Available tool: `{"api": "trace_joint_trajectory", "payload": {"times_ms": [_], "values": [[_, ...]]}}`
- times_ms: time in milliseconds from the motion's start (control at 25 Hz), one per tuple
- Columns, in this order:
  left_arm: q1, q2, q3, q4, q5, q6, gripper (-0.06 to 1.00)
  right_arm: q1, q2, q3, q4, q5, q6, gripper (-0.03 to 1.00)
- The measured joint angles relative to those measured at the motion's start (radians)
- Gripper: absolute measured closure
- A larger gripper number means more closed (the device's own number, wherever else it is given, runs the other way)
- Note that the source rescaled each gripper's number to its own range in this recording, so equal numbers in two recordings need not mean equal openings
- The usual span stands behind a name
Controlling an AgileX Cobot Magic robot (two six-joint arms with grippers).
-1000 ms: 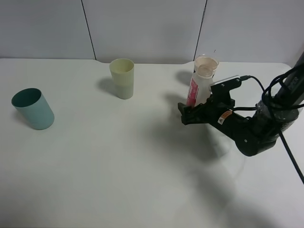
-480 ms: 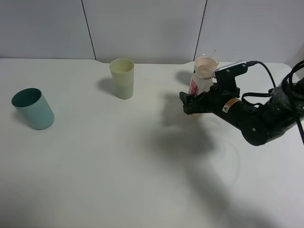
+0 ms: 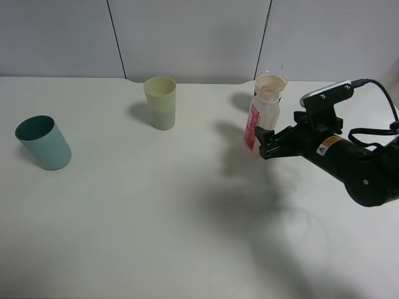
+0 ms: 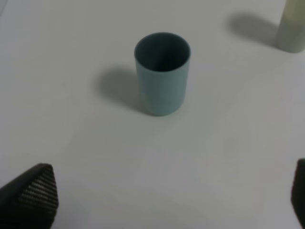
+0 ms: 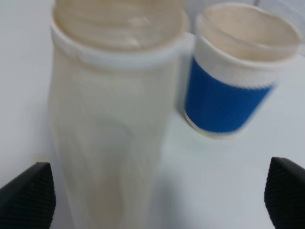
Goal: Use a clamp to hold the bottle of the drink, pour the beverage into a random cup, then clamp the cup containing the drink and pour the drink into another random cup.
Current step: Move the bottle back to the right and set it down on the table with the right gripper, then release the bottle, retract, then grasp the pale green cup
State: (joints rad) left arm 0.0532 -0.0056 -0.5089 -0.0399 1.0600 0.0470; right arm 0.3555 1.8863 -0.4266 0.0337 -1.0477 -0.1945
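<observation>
My right end effector (image 3: 267, 142) is open and raised in front of the bottle (image 3: 264, 109), with neither finger clamped on it. The bottle holds the pale tan beverage (image 5: 112, 133) and stands on the surface (image 3: 156, 218) just beside a blue-and-white cup (image 5: 228, 81). My left end effector (image 4: 164, 198) is open and empty, facing the upright teal tumbler (image 4: 162, 71). The yellow-green tumbler (image 3: 160, 103) stands well apart from both

right gripper (image 3: 264, 144) shifted rightward, bottle (image 3: 262, 112) less covered
</observation>
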Motion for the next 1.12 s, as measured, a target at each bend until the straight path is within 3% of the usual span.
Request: {"api": "trace_joint_trajectory", "payload": {"times_ms": [360,480,680,920,1040,1120], "values": [[0.000,0.000,0.000,0.000,0.000,0.000,-0.06,0.000,-0.150,0.166,0.102,-0.029,-0.025,0.20],[0.000,0.000,0.000,0.000,0.000,0.000,-0.06,0.000,-0.229,0.222,0.109,-0.038,-0.025,0.20],[0.000,0.000,0.000,0.000,0.000,0.000,-0.06,0.000,-0.387,0.326,0.109,-0.156,-0.025,0.20],[0.000,0.000,0.000,0.000,0.000,0.000,-0.06,0.000,-0.404,0.360,0.108,-0.160,-0.006,0.20],[0.000,0.000,0.000,0.000,0.000,0.000,-0.06,0.000,-0.405,0.374,0.106,-0.160,0.034,0.20],[0.000,0.000,0.000,0.000,0.000,0.000,-0.06,0.000,-0.406,0.381,0.106,-0.160,0.159,0.17]]}}
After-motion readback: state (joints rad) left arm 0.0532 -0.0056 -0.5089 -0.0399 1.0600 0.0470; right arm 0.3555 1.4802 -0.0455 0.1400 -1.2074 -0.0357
